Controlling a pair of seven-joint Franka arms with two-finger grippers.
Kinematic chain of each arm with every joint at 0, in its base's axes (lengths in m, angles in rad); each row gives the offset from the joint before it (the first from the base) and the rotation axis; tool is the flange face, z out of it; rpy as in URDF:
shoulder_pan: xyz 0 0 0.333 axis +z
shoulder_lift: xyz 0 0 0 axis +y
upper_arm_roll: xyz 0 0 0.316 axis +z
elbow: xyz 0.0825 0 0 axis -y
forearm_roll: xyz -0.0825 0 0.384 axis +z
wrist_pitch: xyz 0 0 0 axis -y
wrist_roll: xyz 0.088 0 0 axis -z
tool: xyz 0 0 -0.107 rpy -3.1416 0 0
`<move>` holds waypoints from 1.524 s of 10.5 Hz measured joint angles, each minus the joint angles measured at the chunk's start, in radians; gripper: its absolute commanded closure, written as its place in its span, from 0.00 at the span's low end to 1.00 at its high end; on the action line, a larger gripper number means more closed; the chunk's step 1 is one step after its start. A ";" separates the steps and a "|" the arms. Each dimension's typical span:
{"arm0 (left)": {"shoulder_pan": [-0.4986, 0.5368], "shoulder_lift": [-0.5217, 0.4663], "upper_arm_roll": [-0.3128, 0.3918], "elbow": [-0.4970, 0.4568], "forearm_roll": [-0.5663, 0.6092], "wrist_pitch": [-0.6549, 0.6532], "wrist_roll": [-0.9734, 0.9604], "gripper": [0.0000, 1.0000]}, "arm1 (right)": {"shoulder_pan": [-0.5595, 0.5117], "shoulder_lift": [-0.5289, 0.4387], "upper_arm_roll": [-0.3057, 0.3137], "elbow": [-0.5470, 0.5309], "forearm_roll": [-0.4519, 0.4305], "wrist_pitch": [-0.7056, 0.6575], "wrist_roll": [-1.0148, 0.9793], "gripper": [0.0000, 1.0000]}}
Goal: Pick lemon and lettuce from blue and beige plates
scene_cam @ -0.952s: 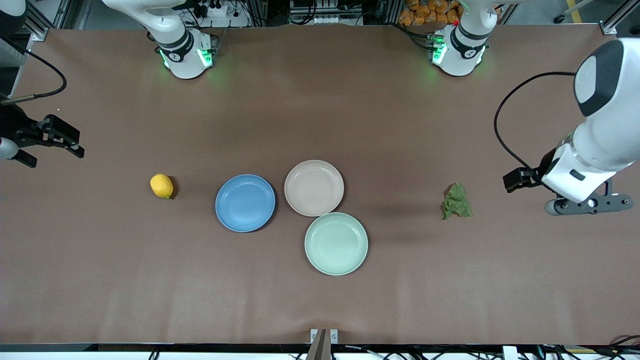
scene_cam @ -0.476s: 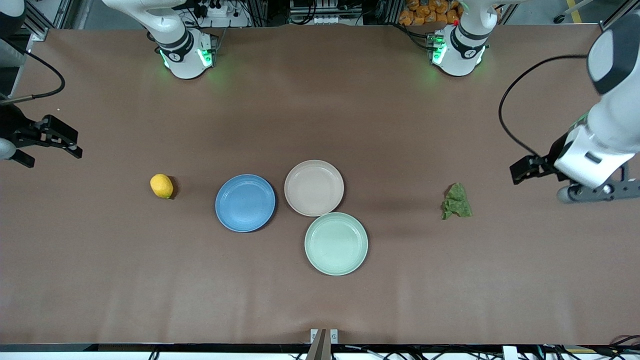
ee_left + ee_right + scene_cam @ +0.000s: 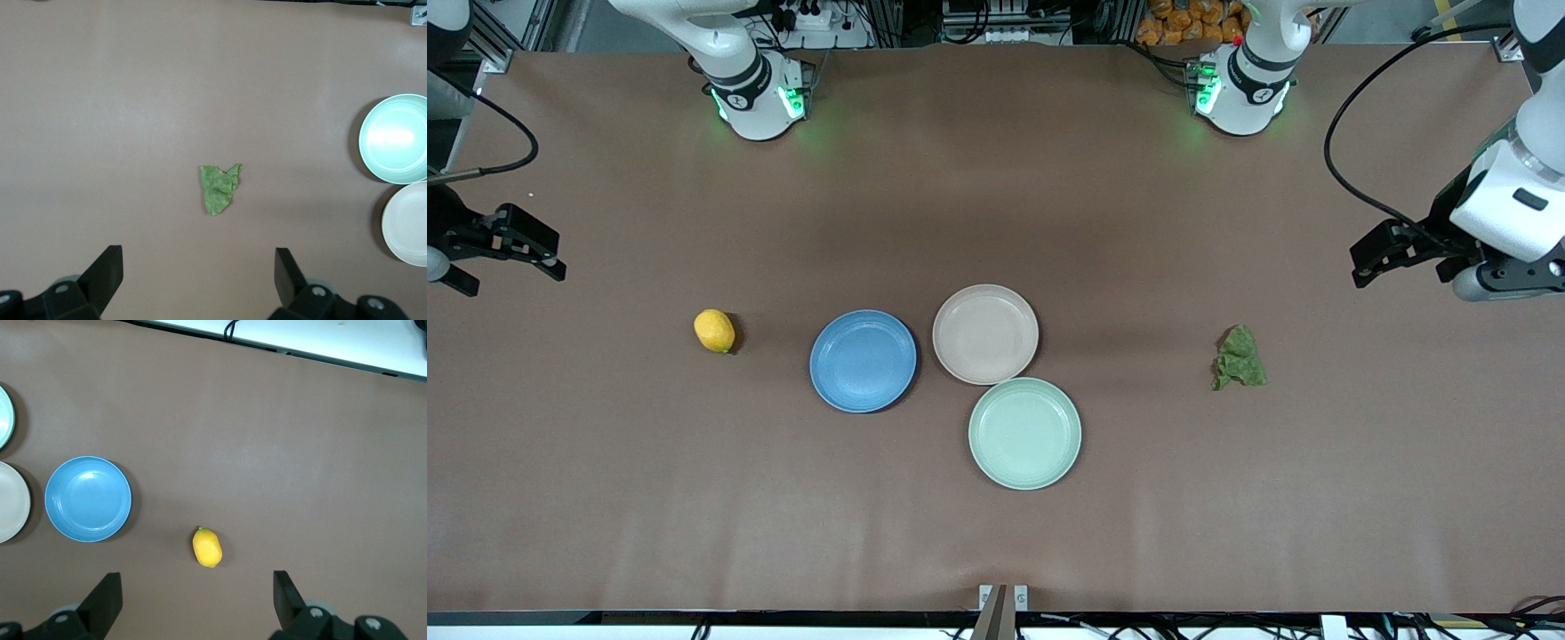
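Observation:
The lemon (image 3: 714, 331) lies on the bare table beside the blue plate (image 3: 863, 361), toward the right arm's end. The lettuce (image 3: 1238, 357) lies on the bare table toward the left arm's end. The blue plate and the beige plate (image 3: 985, 334) hold nothing. My left gripper (image 3: 1383, 258) hangs open over bare table at the left arm's end. In the left wrist view the lettuce (image 3: 219, 189) sits well clear of the open left gripper (image 3: 199, 267). My right gripper (image 3: 511, 267) is open over the table's edge at the right arm's end. In the right wrist view the lemon (image 3: 207, 547) lies just off the open right gripper (image 3: 197, 593).
A pale mint-green plate (image 3: 1024, 433) sits nearer the front camera, touching the beige plate. The two arm bases (image 3: 760, 98) stand along the table's back edge. Brown table (image 3: 996, 533) stretches around the plates.
The left arm has risen and swung away from the lettuce toward the table's back edge. The right gripper has drifted slightly outward. Lemon, lettuce and plates have not moved.

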 measured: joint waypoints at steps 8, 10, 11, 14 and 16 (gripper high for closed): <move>-0.014 -0.049 0.002 -0.001 -0.019 -0.052 0.042 0.00 | -0.008 -0.001 0.000 0.000 -0.012 -0.012 0.004 0.00; -0.013 -0.050 0.006 -0.001 -0.022 -0.068 0.070 0.00 | -0.021 -0.001 -0.001 0.000 -0.013 -0.012 0.014 0.00; -0.013 -0.053 0.006 -0.001 -0.022 -0.078 0.073 0.00 | -0.029 -0.001 -0.001 0.000 -0.013 -0.012 0.014 0.00; -0.013 -0.059 0.017 -0.004 -0.022 -0.103 0.073 0.00 | -0.048 -0.001 -0.001 0.001 -0.013 -0.012 0.020 0.00; -0.011 -0.059 0.033 -0.006 -0.022 -0.107 0.074 0.00 | -0.048 -0.002 -0.001 0.002 -0.013 -0.012 0.039 0.00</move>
